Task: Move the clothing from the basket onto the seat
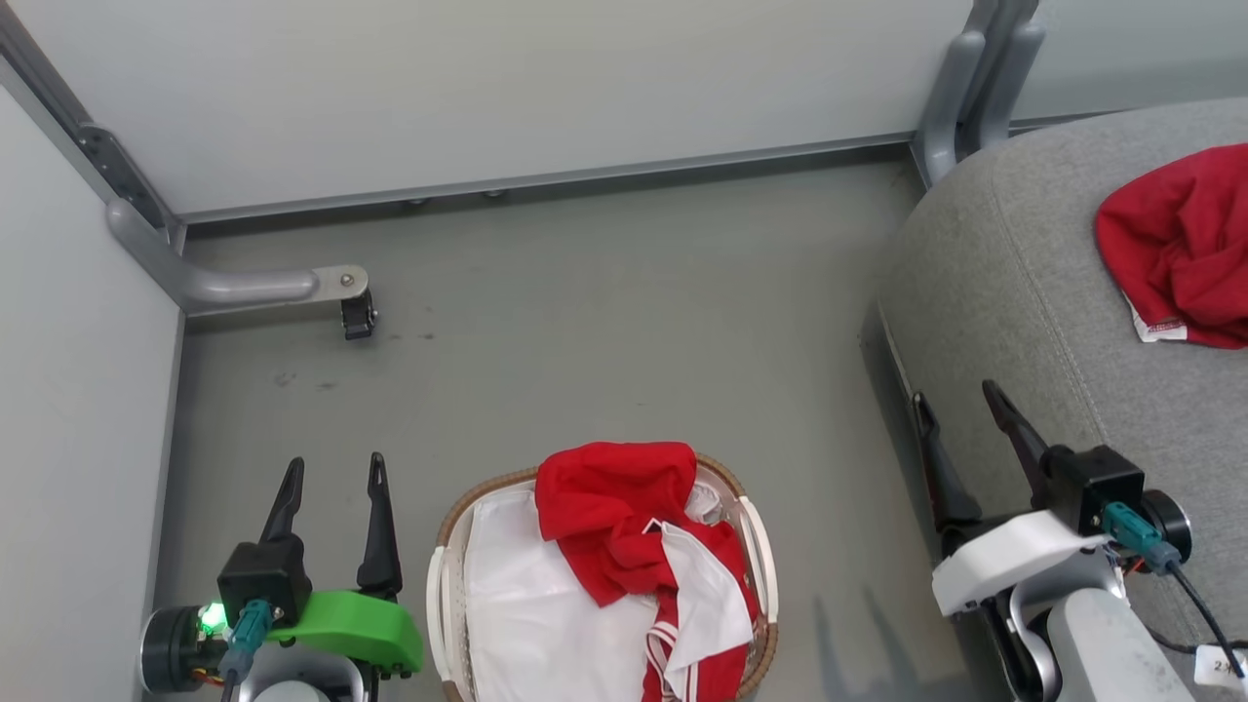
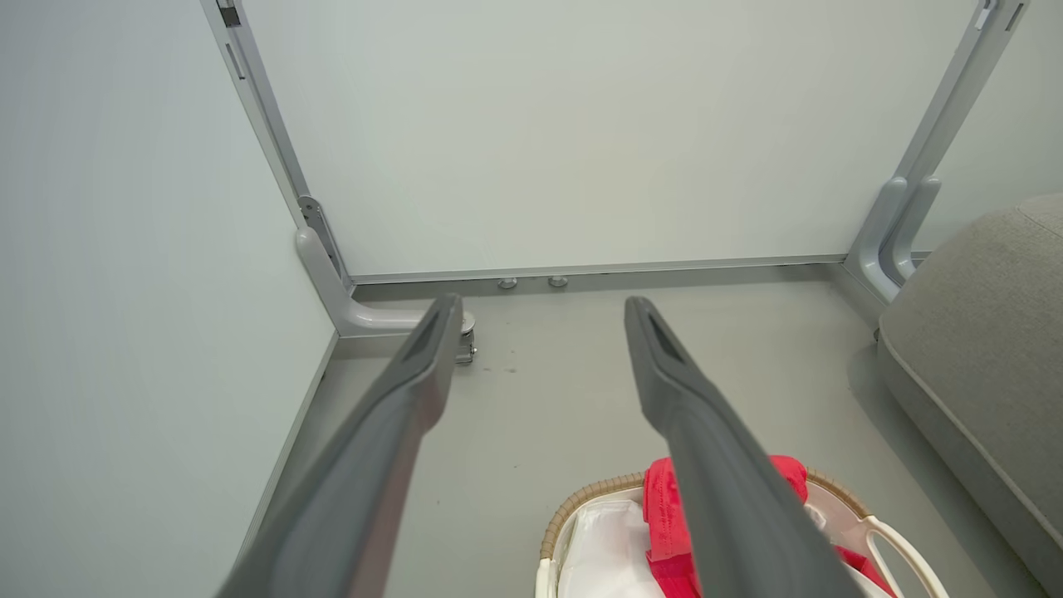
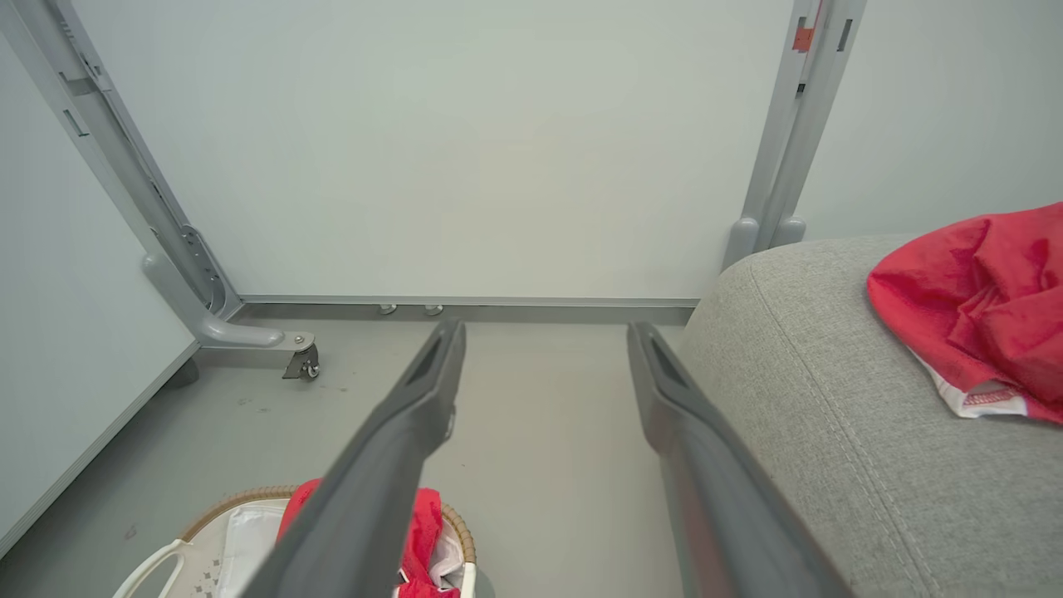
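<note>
Grey floor. Left end effector, right end effector spread, empty. Best: pinch clothing in basket high, clear of liner.

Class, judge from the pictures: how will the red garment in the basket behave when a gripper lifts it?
Probably floppy: the red garment lies crumpled in folds, so it should sag from a pinch. Likely light, being thin cloth. It overlaps the basket rim and white liner, so it might drag or snag there.
</note>
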Controlling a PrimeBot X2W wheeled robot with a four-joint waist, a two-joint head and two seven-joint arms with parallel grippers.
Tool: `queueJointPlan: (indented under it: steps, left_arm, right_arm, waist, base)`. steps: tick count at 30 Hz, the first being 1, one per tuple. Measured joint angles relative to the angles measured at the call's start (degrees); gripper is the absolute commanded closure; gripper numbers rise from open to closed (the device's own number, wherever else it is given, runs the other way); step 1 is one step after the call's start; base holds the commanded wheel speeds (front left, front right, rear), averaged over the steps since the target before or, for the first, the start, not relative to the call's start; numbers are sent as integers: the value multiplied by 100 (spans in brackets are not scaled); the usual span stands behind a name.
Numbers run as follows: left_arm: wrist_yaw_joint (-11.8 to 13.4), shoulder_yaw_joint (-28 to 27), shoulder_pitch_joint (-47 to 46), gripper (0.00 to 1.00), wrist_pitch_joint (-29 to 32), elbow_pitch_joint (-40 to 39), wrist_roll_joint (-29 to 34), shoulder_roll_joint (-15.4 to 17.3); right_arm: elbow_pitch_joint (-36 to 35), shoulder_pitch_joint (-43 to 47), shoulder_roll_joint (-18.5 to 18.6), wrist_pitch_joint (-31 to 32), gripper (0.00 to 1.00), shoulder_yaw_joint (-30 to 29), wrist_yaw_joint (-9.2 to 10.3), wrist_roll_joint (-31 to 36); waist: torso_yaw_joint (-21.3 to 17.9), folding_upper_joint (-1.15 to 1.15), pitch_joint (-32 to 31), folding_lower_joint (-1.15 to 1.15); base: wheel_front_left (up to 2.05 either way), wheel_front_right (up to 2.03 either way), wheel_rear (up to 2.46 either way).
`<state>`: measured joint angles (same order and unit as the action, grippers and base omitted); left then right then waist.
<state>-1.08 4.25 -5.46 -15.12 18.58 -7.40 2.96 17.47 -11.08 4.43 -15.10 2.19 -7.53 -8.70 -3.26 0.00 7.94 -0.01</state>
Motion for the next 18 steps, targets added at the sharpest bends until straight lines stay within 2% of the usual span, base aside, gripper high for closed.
queueJointPlan:
  steps: [18]
  left_arm:
    - [56, 145, 453, 0, 0, -324, -48, -8]
  right_arm:
    - [-141, 488, -131, 0, 0, -82, 0, -96]
  waist:
    - [-52, 0, -331, 0]
  base:
    - [0, 0, 0]
